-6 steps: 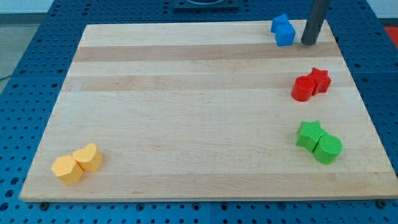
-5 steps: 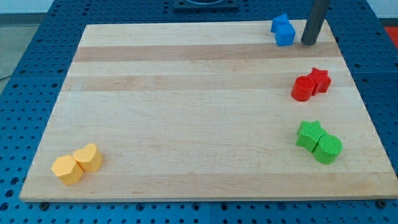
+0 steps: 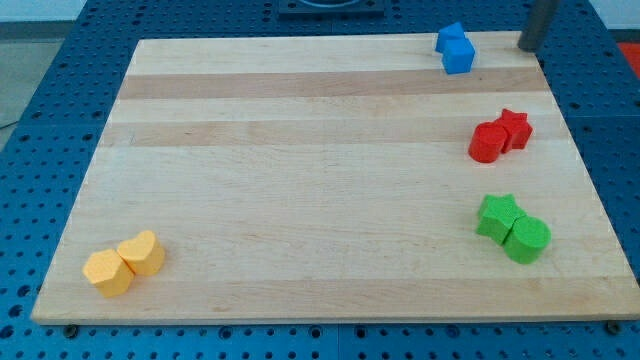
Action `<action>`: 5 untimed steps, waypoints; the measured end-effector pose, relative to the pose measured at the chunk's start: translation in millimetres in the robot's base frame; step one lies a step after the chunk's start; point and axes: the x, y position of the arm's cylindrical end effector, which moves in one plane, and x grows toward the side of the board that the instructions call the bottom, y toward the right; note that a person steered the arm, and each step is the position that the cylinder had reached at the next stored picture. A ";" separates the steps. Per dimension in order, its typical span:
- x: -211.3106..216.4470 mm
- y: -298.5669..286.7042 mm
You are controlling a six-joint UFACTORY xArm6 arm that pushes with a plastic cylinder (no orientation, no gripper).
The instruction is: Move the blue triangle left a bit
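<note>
Tip (image 3: 529,49) at board's (image 3: 300,180) top right corner, well right of blue triangle (image 3: 450,37) and blue cube (image 3: 459,56); no jaws, nothing held; positioned for leftward push.

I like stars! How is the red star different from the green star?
The red star is red and sits nearer the view's top; the green star is green and sits lower down. The red star has its round red block at its lower left; the green star has its round green block at its lower right. Both are star-shaped, touch a same-coloured block, and lie near the board's right edge.
</note>
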 end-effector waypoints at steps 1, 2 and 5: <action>0.0 -19.1; -0.5 -9.6; 6.8 -108.5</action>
